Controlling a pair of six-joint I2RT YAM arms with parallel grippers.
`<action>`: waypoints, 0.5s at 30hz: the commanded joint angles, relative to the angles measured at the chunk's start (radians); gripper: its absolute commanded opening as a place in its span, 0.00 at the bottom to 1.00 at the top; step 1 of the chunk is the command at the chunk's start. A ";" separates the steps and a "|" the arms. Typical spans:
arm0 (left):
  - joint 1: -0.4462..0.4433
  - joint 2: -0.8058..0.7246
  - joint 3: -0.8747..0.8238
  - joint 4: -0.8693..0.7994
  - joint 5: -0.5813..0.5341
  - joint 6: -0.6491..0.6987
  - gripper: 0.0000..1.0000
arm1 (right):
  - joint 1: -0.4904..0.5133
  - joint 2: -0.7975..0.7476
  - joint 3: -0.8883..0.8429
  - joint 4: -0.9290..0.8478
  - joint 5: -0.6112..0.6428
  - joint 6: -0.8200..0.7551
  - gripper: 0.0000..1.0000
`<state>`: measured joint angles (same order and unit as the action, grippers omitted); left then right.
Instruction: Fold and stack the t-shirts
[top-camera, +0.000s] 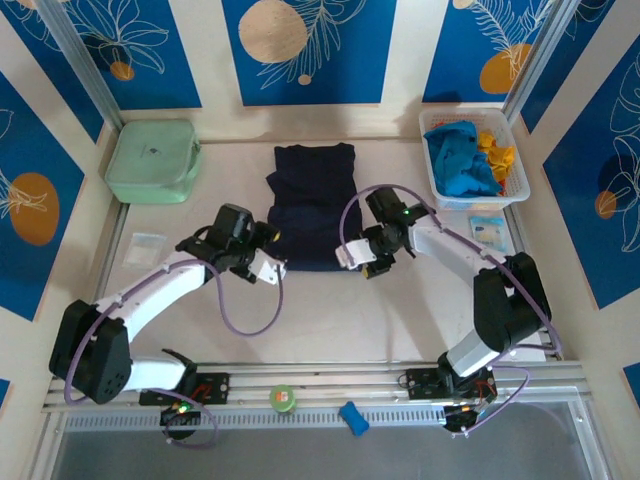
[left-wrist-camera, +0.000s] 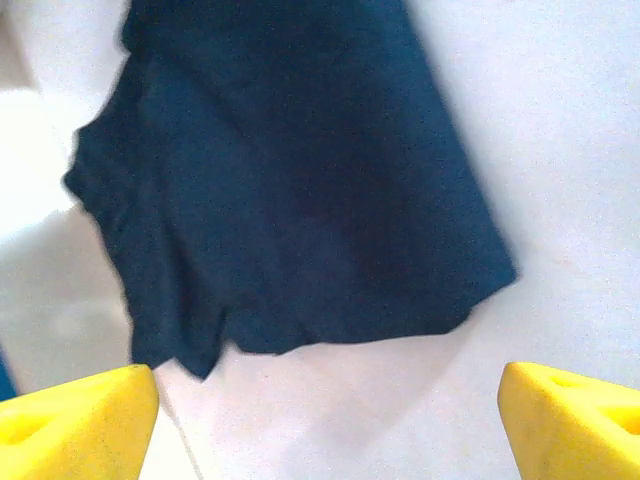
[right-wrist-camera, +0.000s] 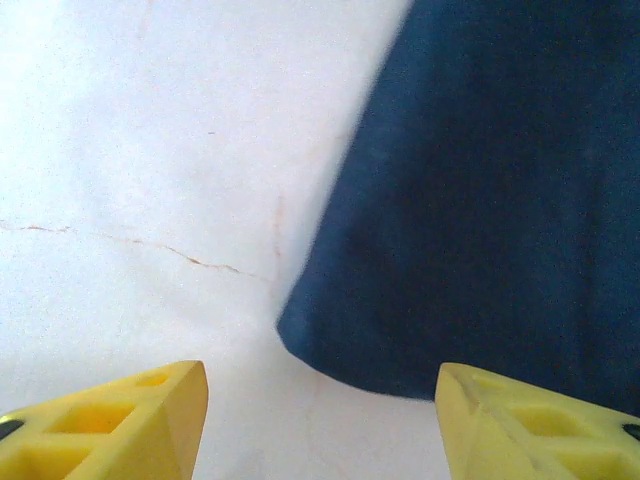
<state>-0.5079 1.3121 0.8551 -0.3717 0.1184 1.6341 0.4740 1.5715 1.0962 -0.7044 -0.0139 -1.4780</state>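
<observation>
Risk check: hovering with the left gripper just off the near left corner of the navy t-shirt, holding its fingers wide apart with nothing between them. Hovering with the right gripper at the near right corner, likewise parted and empty. Lying mid-table as a folded dark rectangle, running toward the far wall, rumpling along the near left edge in the left wrist view. Waiting in the white basket at the far right: the turquoise t-shirt and the orange-yellow t-shirt, bunched together, not yet folded. Probably risking a shallow pinch on the next fold: closing on the top layer only, peeling the folded layers apart instead of carrying them over together. Also risking skew, by lifting the two corners unevenly. Possibly dragging the whole shirt across the smooth table rather than folding it, by pulling too low.
</observation>
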 joint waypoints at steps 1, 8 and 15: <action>-0.028 0.027 -0.009 -0.102 0.003 0.055 0.88 | 0.025 0.042 -0.016 0.002 0.066 -0.060 0.63; -0.034 0.114 0.015 -0.090 0.020 0.041 0.88 | 0.029 0.120 0.023 0.021 0.115 -0.063 0.63; -0.028 0.230 0.094 -0.107 0.006 0.020 0.89 | 0.028 0.184 0.055 0.034 0.115 -0.062 0.63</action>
<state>-0.5354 1.5116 0.9001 -0.4374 0.1184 1.6558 0.5018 1.7309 1.1206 -0.6689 0.1062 -1.5230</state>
